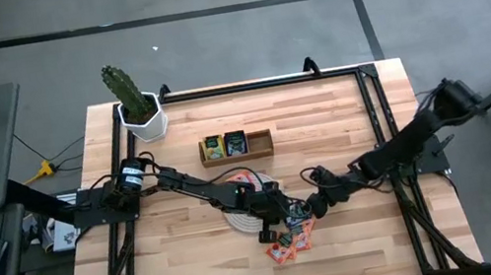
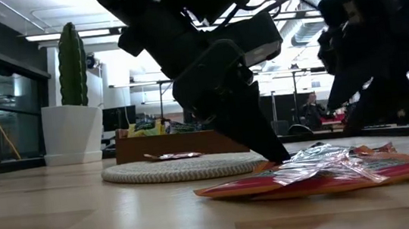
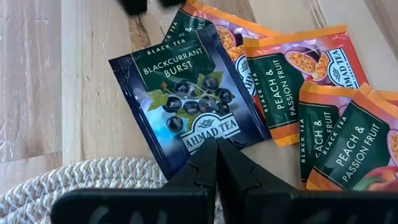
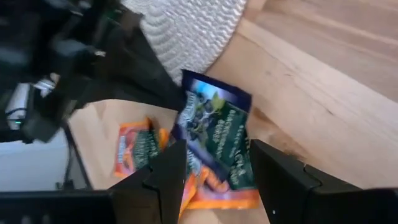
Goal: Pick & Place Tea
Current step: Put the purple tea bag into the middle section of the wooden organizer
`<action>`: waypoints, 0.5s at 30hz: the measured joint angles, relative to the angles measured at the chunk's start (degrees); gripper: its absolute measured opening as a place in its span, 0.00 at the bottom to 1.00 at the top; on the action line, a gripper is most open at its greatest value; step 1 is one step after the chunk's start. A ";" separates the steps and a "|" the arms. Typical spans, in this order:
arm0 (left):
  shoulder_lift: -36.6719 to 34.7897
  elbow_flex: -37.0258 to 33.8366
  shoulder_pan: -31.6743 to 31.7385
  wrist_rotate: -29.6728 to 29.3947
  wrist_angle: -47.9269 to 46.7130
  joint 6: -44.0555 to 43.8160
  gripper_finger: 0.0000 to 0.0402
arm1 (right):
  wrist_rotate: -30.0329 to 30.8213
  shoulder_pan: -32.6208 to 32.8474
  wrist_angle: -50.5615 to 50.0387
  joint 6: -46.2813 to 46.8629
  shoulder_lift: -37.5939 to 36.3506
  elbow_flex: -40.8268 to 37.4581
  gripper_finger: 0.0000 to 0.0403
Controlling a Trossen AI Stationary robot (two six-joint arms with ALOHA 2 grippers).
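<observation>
Pinching one edge of the blackcurrant sachet (image 3: 189, 106), the closed left gripper (image 3: 216, 163) has not lifted it off the table as the open right gripper (image 4: 217, 165) comes near.

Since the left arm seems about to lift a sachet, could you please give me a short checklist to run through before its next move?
1. Left gripper shut on the edge of the blackcurrant sachet: ok.
2. Sachet lifted off the orange sachets: not ok, it lies on the table, overlapping them.
3. Right gripper open, hanging over the same blue sachet: not ok, it crowds the lift.
4. Round mat beside the pile, not under the grasped sachet: ok.
5. Wooden tray has room: ok, one end compartment looks empty.
6. Firmness of the grip: cannot tell.
</observation>
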 joint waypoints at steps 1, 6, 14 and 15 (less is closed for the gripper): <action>0.00 0.00 0.00 -0.01 -0.03 0.00 0.00 | -0.19 -0.41 0.87 -0.12 1.16 0.00 0.43; 0.02 -0.02 0.00 -0.03 -0.14 0.00 0.00 | -0.25 -1.54 2.78 0.01 4.23 0.00 0.43; 0.04 -0.02 0.00 -0.01 -0.14 0.00 0.00 | -5.35 -4.52 5.85 -2.88 7.47 0.03 0.43; 0.04 -0.02 0.00 -0.01 -0.14 0.00 0.00 | -6.21 -4.95 6.44 -3.20 7.93 0.07 0.43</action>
